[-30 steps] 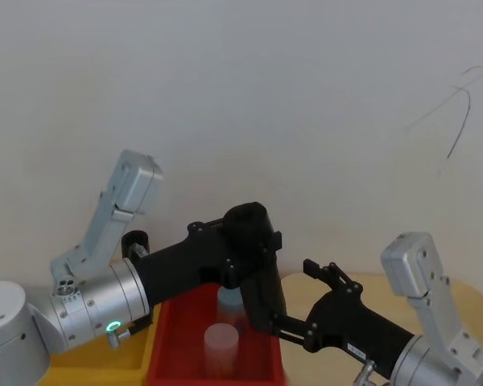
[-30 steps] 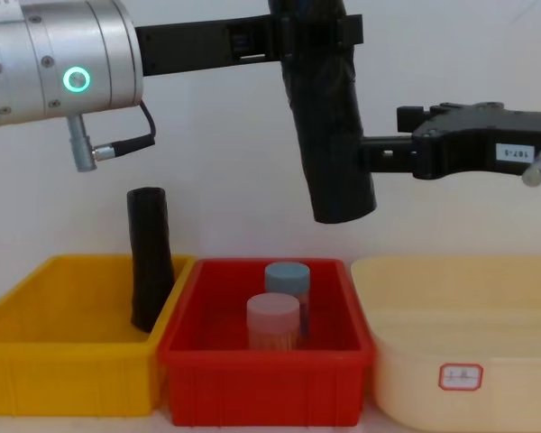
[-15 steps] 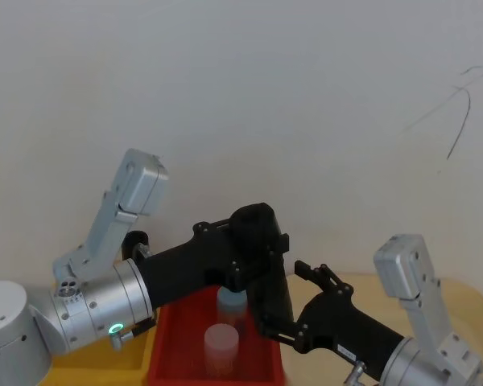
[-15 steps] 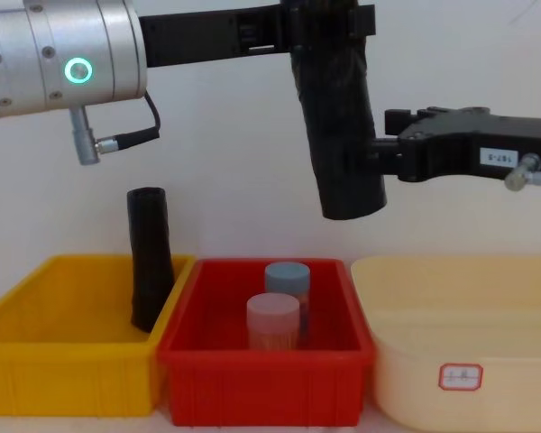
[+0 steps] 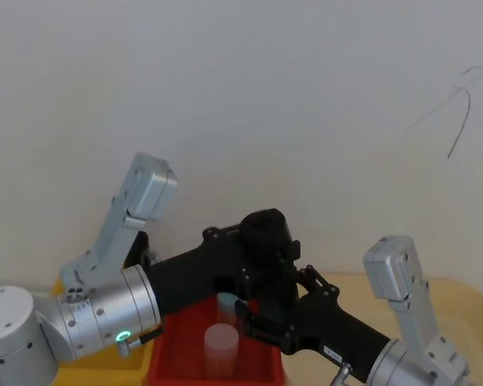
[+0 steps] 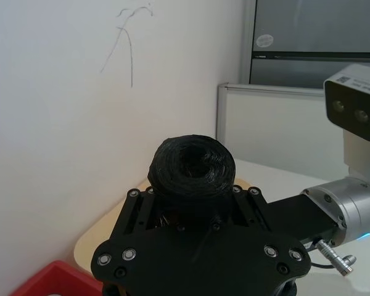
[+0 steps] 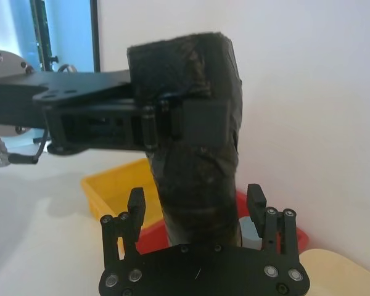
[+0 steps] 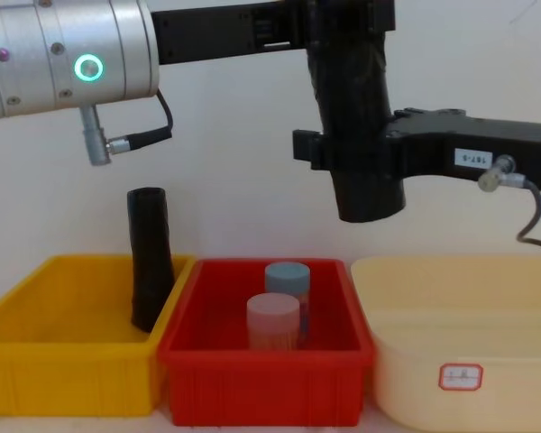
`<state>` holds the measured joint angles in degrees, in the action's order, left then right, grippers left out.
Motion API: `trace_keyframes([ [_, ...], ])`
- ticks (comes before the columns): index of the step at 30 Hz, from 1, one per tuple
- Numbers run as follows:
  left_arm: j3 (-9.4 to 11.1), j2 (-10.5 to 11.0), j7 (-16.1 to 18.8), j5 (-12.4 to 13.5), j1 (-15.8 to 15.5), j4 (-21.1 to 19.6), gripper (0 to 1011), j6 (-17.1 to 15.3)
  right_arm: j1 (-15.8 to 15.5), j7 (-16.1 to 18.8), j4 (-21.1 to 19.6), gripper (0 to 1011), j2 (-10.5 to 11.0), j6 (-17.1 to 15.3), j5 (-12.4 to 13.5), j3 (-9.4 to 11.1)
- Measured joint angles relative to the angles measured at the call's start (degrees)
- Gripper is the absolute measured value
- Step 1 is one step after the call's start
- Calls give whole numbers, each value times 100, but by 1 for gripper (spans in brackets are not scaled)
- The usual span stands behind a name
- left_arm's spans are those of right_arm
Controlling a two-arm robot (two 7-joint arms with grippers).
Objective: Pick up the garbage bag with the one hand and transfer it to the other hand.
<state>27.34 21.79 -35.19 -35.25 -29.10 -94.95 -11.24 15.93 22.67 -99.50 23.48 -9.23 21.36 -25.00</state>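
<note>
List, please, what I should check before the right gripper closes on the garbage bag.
1. Left gripper clamped on the top of the garbage bag: ok.
2. Right gripper straddles the bag's lower part: ok.
3. Bag centred between its fingers: ok, in the right wrist view.
4. Right gripper shut on the bag: not ok, gaps on both sides.
5. Bag hangs above the red bin, not touching: ok.
6. Left grip's firmness: cannot tell.
</note>
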Motion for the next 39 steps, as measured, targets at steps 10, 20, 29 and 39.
trace_keyframes([
  [10, 93, 36, 73, -33, 75, -96, 446, -51, 9, -27, 9, 1001, -40, 35, 36, -42],
  [20, 147, 60, 112, -52, 116, -155, 446, -84, 13, -41, 9, 792, -57, 48, 50, -54],
  [29, 167, 64, 126, -58, 131, -179, 447, -95, 15, -46, 9, 610, -64, 50, 55, -64],
  [39, 185, 66, 128, -68, 139, -193, 488, -101, -11, -79, -12, 537, -68, 53, 65, -48],
])
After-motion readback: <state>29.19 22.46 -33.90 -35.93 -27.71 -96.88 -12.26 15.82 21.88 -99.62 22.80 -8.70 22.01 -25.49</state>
